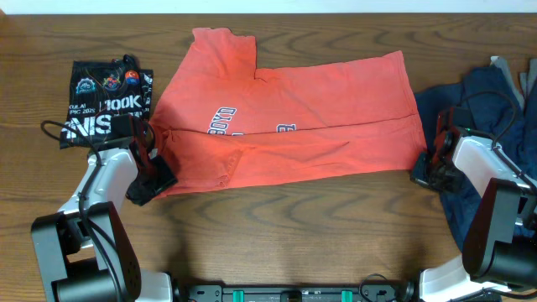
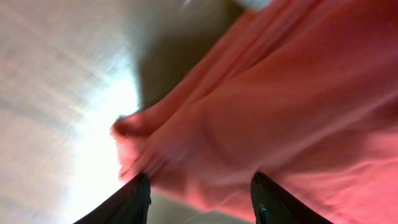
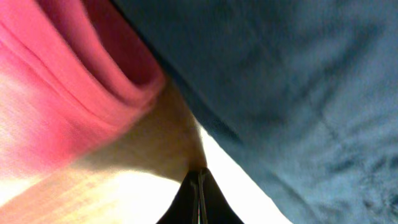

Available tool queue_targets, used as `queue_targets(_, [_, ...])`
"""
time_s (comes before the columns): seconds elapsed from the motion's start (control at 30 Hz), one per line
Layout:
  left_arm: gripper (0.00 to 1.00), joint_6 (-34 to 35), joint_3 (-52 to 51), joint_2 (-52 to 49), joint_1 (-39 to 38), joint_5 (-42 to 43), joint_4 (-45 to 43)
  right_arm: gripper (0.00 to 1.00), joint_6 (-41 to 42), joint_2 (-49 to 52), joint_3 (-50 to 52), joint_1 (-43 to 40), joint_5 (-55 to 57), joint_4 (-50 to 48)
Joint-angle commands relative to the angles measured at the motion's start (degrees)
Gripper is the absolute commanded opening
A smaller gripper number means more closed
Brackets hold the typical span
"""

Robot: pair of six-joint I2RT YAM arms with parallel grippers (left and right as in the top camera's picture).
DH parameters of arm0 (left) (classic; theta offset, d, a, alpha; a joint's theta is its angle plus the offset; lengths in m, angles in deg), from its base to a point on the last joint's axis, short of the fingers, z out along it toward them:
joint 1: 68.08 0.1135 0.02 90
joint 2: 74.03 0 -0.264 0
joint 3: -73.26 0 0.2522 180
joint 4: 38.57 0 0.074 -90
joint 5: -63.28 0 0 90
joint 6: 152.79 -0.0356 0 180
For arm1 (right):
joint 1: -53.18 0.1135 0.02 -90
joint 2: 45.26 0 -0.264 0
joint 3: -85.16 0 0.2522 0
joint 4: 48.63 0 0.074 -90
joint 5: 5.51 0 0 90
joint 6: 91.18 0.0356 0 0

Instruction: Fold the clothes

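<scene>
Orange-red T-shirt (image 1: 285, 126) lies part folded in the middle of the wooden tabletop (image 1: 294, 243). From above, one navy blue shirt (image 1: 478, 101) lies to its right and one black cloth with white letters (image 1: 105, 105) to its left. The left gripper (image 1: 155, 180) is at its lower left corner, the right gripper (image 1: 422, 174) by its lower right corner.

Left wrist: jaws open, orange cloth just ahead.

Right wrist: jaws pressed together, empty; orange edge left, blue shirt right.
</scene>
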Motion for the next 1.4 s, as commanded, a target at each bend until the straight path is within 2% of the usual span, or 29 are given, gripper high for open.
queue_targets(0.0, [0.54,2.0,-0.1,0.4,0.4,-3.8,1.3,0.02,2.1,0.4,0.9,0.1,1.3,2.1])
queue_targets(0.2, [0.54,2.1,-0.1,0.4,1.8,-3.8,2.6,0.03,2.6,0.4,0.9,0.1,1.3,6.4])
queue_targets(0.4, [0.52,2.0,0.0,0.4,3.3,-3.8,2.8,0.02,3.0,-1.3,0.7,0.1,0.4,6.5])
queue_targets(0.6, [0.53,2.0,0.7,3.1,3.3,-1.7,3.3,0.08,1.8,-7.4,-3.4,0.1,0.5,3.9])
queue_targets(0.73, [0.53,2.0,1.9,9.5,3.3,-1.6,2.9,0.01,-5.5,-9.9,-7.3,0.0,-2.9,-3.5])
queue_targets(0.87, [0.54,2.0,1.9,16.0,3.3,-0.6,1.5,0.01,-11.3,-8.7,-8.0,-0.2,-6.3,-9.1])
queue_targets(1.03, [0.54,2.0,1.9,20.3,3.2,-0.1,1.1,0.01,-11.6,-3.0,-8.0,-1.0,-6.2,-16.2])
queue_targets(1.23, [0.54,2.0,1.9,20.3,3.1,4.4,1.1,0.01,-10.0,4.4,-8.0,-1.7,-6.6,-26.2])
queue_targets(1.37, [0.54,2.0,1.9,20.3,3.1,4.6,1.1,0.01,-9.7,9.1,-8.0,-1.7,-7.8,-29.9])
